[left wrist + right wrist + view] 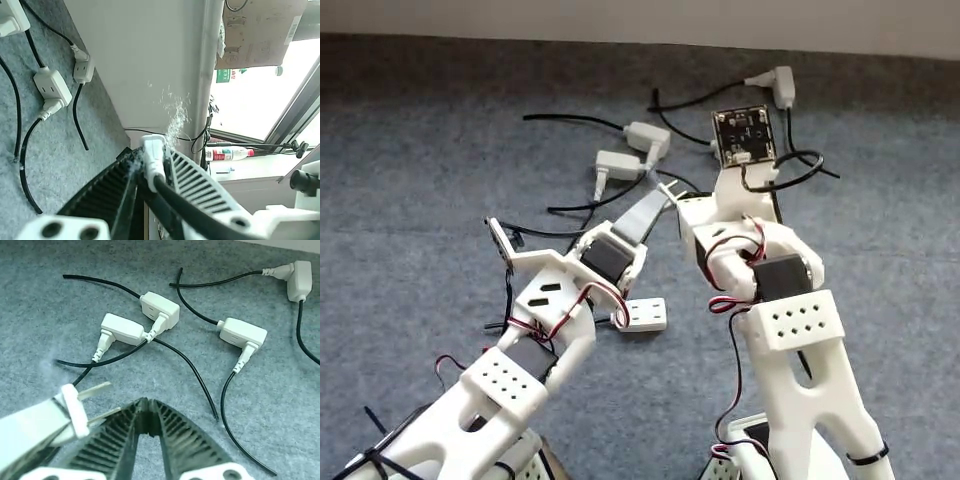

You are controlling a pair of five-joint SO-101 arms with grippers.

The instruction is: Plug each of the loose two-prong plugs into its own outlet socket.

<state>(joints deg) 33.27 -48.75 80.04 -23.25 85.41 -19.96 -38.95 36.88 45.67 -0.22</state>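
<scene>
My left gripper (144, 170) is shut on a white two-prong plug (152, 156) with a black cord, held up off the carpet. In the high view the left gripper (650, 208) sits mid-table with the plug's prongs (670, 189) sticking out ahead. My right gripper (146, 407) is shut on nothing and sits right beside that held plug (75, 409), whose prongs point ahead. Ahead lie a white outlet socket (160, 310) with a white plug piece (119, 329) against it, and another white socket piece (242, 332).
A further white socket (299, 280) lies far off by the wall. One loose white socket block (645, 315) rests on the carpet beside the left arm. Black cords (190, 365) snake across the grey carpet between the pieces.
</scene>
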